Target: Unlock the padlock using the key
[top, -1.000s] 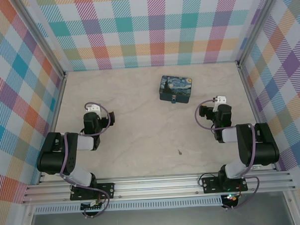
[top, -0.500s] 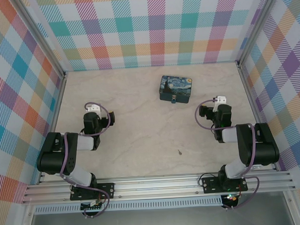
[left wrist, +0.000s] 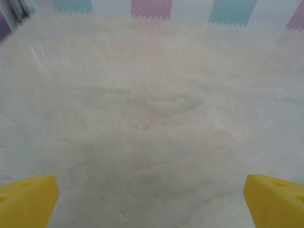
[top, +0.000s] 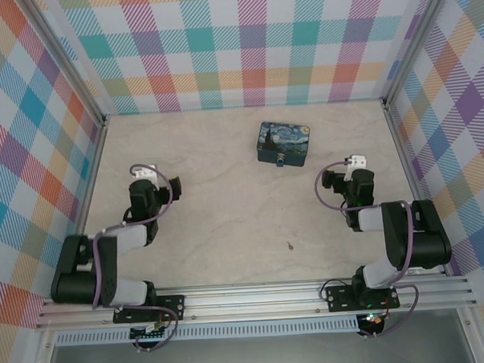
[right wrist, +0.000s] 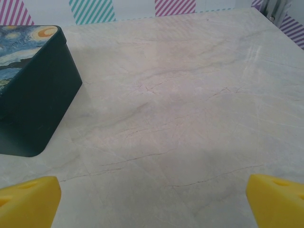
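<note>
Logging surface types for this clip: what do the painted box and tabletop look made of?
Painted box: likely tin, smooth dark sides, rounded corners, printed night-sky lid. Tabletop: pale, veined, marble-look with soft sheen; stone or laminate, cannot tell.

The pale marbled table is carrying a night-sky painted box toward its far side, while the tiny key is lying nearer the front edge.

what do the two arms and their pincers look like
The left arm and right arm are black with pale grey link sections. A purple cable loops along each, and a white block caps each wrist. The left pincer and right pincer have bright yellow fingers. Both bases are bolted to a silver rail.
</note>
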You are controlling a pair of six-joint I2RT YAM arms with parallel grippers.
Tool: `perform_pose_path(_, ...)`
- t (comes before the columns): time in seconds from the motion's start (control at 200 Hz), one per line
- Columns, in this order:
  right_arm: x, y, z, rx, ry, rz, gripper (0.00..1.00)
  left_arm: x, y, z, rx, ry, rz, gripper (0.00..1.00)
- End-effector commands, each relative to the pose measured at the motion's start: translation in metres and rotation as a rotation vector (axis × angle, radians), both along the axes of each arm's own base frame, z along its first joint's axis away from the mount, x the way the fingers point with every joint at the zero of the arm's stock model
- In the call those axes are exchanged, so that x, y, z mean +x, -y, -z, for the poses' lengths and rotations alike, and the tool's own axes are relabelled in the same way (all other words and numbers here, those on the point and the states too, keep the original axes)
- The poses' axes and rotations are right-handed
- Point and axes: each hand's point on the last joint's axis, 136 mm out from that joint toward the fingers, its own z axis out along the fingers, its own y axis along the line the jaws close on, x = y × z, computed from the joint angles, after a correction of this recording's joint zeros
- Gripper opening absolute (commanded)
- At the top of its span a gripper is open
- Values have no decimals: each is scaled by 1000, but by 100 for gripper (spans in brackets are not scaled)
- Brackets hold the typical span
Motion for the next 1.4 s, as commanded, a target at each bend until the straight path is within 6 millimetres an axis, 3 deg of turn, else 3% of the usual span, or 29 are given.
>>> perform_pose_path(0.0, -2, -1, -18, 13, 81, 2, 100, -10, -13, -44, -31, 50, -76, 100)
perform_pose_path(0.15, 1, -8, -25, -16, 50, -23, 100, -18, -6, -66, -139, 30, -67, 100)
perform_pose_path(0.315, -6, -5, -71, -3, -8, 0, 100, -14, 10, -72, -285, -2, -27, 100)
perform_pose_path(0.425, -12, -20, -79, 121, -113, -44, 100, -2, 27, -72, -359, -60, 27, 100)
perform_pose_path(0.61, -14, -55, -97, 386, -204, -129, 100, 24, 72, -74, -444, -149, 160, 99)
perform_pose_path(0.73, -4, -77, -101, 543, -244, -196, 100, 44, 110, -71, -474, -202, 257, 91)
perform_pose_path(0.84, 13, -90, -96, 641, -273, -232, 100, 65, 147, -60, -546, -269, 346, 84)
perform_pose_path(1.165, 85, -101, -60, 727, -370, -244, 100, 118, 263, -29, -599, -406, 551, 79)
perform_pose_path(1.395, 118, -107, -31, 774, -431, -242, 100, 144, 315, -4, -601, -457, 609, 80)
